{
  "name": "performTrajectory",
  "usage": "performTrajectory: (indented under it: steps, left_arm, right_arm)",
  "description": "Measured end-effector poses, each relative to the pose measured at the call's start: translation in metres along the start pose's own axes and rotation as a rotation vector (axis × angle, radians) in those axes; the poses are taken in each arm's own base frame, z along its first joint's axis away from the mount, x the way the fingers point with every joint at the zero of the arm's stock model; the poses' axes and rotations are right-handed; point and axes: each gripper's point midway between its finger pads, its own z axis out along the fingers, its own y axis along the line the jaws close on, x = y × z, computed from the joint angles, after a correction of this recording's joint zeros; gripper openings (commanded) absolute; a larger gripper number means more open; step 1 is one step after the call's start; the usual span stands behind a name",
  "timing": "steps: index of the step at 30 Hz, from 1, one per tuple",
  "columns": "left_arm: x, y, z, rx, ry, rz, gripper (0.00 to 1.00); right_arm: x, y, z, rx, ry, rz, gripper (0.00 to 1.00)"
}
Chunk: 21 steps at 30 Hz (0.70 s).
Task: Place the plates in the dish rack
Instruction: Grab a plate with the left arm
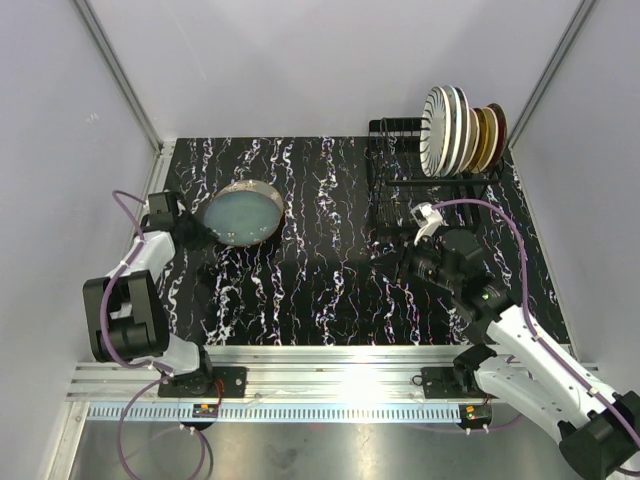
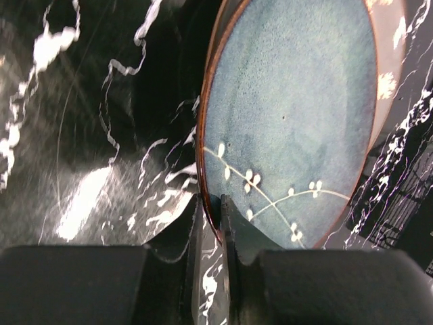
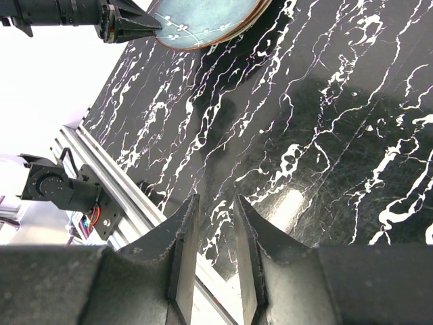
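Our left hand [image 2: 211, 203] pinches the round blue-grey ceramic plate [image 2: 291, 115] by its rim, likely for upright slotting; our right hand [image 3: 215, 200] gapes empty.

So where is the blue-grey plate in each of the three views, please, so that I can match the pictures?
Top external: the blue-grey plate is left of centre, toward the far side, with the left gripper at its left rim.
Left wrist: it fills the upper right, its rim pinched at the bottom.
Right wrist: at the top edge, partly cut off.
Shared landmark: the left gripper on the plate's rim, over the black marbled table.
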Motion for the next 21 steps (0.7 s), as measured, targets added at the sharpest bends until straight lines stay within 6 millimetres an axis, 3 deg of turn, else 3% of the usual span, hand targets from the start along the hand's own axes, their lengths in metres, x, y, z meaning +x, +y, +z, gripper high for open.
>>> performTrajectory:
  steps: [21]
  left_arm:
    - [0.0051,0.0073,0.0017,-0.004,0.005,-0.049,0.07]
  right_arm:
    - [-0.0046,0.0054,-0.0054,-0.007,-0.029,-0.004,0.34]
